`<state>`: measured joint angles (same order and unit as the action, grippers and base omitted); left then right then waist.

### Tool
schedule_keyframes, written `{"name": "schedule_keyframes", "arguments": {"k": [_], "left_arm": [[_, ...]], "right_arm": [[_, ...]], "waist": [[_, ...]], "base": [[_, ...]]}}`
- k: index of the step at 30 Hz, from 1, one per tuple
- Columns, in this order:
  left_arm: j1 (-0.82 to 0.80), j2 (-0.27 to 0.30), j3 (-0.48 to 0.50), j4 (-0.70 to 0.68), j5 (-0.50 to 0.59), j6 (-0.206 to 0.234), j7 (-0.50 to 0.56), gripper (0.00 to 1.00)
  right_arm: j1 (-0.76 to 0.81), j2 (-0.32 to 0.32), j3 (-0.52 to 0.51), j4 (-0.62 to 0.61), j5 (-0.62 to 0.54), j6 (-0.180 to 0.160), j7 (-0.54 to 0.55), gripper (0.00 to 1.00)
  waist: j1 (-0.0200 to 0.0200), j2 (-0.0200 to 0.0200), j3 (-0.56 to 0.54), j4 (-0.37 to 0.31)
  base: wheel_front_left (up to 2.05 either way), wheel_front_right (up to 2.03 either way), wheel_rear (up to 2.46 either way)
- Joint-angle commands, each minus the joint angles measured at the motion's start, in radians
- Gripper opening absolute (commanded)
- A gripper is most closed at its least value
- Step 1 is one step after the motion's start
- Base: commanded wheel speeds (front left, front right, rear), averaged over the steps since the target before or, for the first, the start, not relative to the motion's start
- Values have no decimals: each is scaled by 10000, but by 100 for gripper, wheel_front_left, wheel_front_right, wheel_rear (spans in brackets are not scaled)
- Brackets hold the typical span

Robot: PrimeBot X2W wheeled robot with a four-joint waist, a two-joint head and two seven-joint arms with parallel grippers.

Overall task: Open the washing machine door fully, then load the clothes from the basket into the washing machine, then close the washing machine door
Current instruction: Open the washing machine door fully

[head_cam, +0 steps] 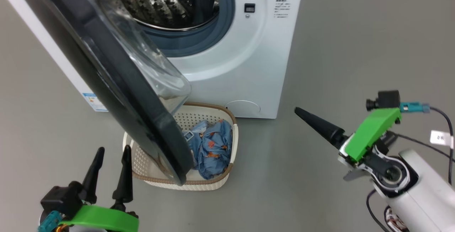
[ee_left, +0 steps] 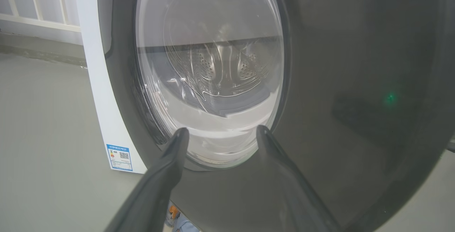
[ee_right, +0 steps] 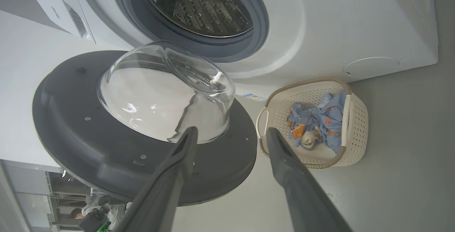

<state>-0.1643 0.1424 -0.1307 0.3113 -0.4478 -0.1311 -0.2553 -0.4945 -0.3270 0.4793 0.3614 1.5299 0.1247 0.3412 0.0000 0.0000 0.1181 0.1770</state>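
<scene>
Door-opening step, I'd say: washing machine door [head_cam: 117, 93] stands out, not fully wide. Clothes [head_cam: 213, 146] sit in the basket [head_cam: 213, 185] on the floor by its lower edge. Left gripper [head_cam: 113, 150] and right gripper [ee_right: 231, 131] fingers spread wide, both empty. Next: push the door wider to clear the basket.

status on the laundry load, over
Left claw open, right claw open, both empty. Door open. Clothes in basket. Door edge overlaps basket in head view.
</scene>
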Motion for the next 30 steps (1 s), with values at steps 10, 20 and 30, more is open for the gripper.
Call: {"name": "schedule_keyframes", "arguments": {"k": [10, 20, 30], "left_arm": [[284, 225, 800, -188, 138, 4, -65, 100], [488, 154, 885, -144, 300, 4, -65, 100], [640, 125, 921, -77, 344, 4, -65, 100]], "right_arm": [[1294, -570, 304, -276, -646, 60, -2193, 100], [1587, -1030, 1450, 694, -2164, 60, -5040, 100], [1317, -1054, 1728, 1791, -4800, 60, -6023, 100]], "waist": [[0, 0, -434, -566], [0, 0, -586, -607], [0, 0, -777, -647]], "base": [[0, 0, 0], [0, 0, 0], [0, 0, 0]]}}
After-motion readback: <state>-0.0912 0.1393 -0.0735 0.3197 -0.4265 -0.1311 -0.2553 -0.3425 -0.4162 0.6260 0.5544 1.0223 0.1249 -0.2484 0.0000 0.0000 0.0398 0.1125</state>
